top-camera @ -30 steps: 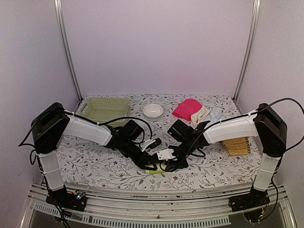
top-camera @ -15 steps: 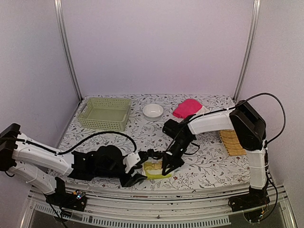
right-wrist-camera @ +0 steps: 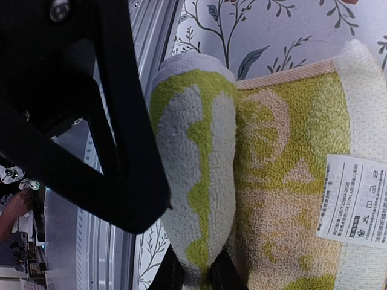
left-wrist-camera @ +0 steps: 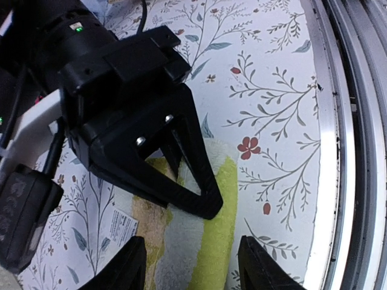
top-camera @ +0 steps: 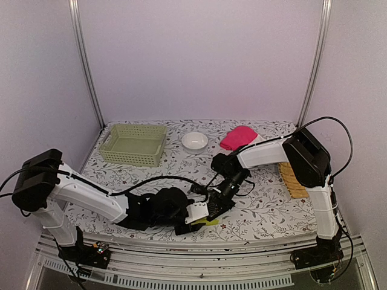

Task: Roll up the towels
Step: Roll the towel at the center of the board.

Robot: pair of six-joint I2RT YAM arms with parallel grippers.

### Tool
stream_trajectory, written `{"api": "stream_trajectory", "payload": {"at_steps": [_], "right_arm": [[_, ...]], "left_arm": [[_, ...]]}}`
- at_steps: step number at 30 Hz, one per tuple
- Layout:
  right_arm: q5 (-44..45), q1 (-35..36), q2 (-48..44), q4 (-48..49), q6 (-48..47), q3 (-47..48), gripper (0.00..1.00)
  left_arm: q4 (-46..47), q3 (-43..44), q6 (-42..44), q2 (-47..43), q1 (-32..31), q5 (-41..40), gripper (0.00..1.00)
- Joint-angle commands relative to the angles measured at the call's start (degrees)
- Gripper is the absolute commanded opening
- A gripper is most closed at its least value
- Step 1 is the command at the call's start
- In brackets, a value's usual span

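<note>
two grippers are converging on the yellow-green towel (right-wrist-camera: 193,181) at the near edge of the table (top-camera: 266,211): right gripper (right-wrist-camera: 196,275) pinching its rolled fold, left gripper (left-wrist-camera: 193,266) just swinging in, fingers spread; rolling is starting.

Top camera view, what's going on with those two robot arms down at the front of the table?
Both arms are on a small yellow-green towel at the front edge of the table. The right claw pinches the towel's rolled-up end, while the rest lies flat. The left claw is open, with its fingers on either side of the towel. A pink towel lies bunched at the back, not yet rolled.
</note>
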Motion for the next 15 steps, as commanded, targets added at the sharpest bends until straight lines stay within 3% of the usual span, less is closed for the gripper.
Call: {"api": "stream_trajectory", "payload": {"at_steps": [1,6,15], "right_arm": [[4.87,-0.08,3.1,-1.45,-0.28,-0.74,0.09],[4.89,-0.07,3.2,-1.35,0.03,-0.59,0.09],[4.53,-0.06,3.16,-1.56,0.23,-0.3,0.12]], "left_arm": [[-3.51,3.02,2.71,3.71,-0.16,2.52,0.52],[-5.59,2.62,2.47,4.37,-0.18,2.88,0.47],[-7.06,3.39,4.93,9.12,-0.82,-3.98,0.45]]}}
